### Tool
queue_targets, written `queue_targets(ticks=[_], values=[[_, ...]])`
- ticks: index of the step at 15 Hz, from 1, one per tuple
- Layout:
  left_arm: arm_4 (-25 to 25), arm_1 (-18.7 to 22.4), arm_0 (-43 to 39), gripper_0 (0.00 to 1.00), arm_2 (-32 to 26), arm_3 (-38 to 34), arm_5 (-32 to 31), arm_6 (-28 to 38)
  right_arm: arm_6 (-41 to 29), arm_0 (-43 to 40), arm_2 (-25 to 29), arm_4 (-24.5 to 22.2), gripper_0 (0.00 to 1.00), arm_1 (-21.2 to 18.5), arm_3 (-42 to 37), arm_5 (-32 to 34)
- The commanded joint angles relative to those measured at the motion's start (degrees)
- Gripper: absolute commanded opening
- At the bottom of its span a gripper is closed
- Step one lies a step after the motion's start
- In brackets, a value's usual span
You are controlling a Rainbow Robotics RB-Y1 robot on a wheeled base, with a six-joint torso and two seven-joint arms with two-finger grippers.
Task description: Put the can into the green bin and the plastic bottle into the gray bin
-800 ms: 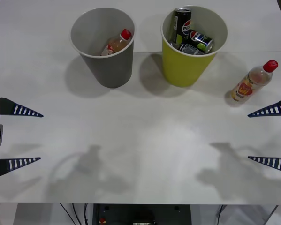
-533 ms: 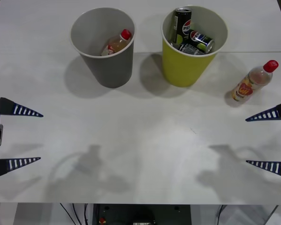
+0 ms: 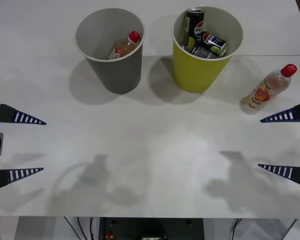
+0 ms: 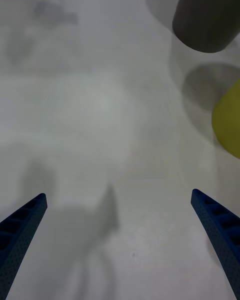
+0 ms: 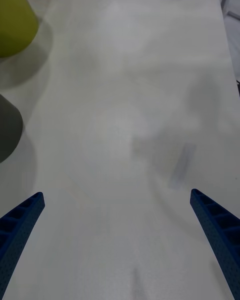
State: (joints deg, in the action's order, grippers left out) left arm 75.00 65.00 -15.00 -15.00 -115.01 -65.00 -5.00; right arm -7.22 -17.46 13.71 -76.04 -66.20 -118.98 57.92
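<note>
On table: two bins, two bottles.

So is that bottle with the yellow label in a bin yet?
Not yet. The plastic bottle stands on the table, right of the green bin, near the open right gripper.

Bins upright, bottle standing loose
Green bin holds cans; gray bin beside it; red-capped bottle stands right of green.

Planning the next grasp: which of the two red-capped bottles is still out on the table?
The plastic bottle with the yellow-orange label, standing near the open right gripper. The other, peach-orange bottle already sits inside the gray bin.
</note>
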Motion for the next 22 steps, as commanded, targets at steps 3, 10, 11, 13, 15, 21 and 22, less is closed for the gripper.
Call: queue_targets(ticks=[3, 10, 11, 13, 15, 21, 22], values=[[0.00, 0.00, 0.00, 1.00, 0.00, 0.01, 0.00, 0.00, -16.16, -7.94, -0.17, -8.51, 1.00, -2.18, -8.98, -14.68], [0.00, 0.00, 0.00, 1.00, 0.00, 0.01, 0.00, 0.00, -34.01, -11.54, -18.80, -15.98, 1.00, -9.83, -7.49, -50.54], [0.00, 0.00, 0.00, 1.00, 0.00, 0.01, 0.00, 0.00, -35.24, -11.10, -21.71, -15.81, 1.00, -10.62, -6.52, -54.84], [0.00, 0.00, 0.00, 1.00, 0.00, 0.01, 0.00, 0.00, -35.94, -9.69, -27.51, -14.14, 1.00, -11.76, -4.68, -63.02], [0.00, 0.00, 0.00, 1.00, 0.00, 0.01, 0.00, 0.00, -35.94, -6.35, -37.00, -7.63, 1.00, -13.61, -3.27, -73.83], [0.00, 0.00, 0.00, 1.00, 0.00, 0.01, 0.00, 0.00, -34.62, 9.55, -61.17, 9.06, 1.00, -13.70, -3.18, -99.93], [0.00, 0.00, 0.00, 1.00, 0.00, 0.01, 0.00, 0.00, -34.44, 11.75, -63.28, 10.38, 1.00, -13.17, -2.66, -102.04]])
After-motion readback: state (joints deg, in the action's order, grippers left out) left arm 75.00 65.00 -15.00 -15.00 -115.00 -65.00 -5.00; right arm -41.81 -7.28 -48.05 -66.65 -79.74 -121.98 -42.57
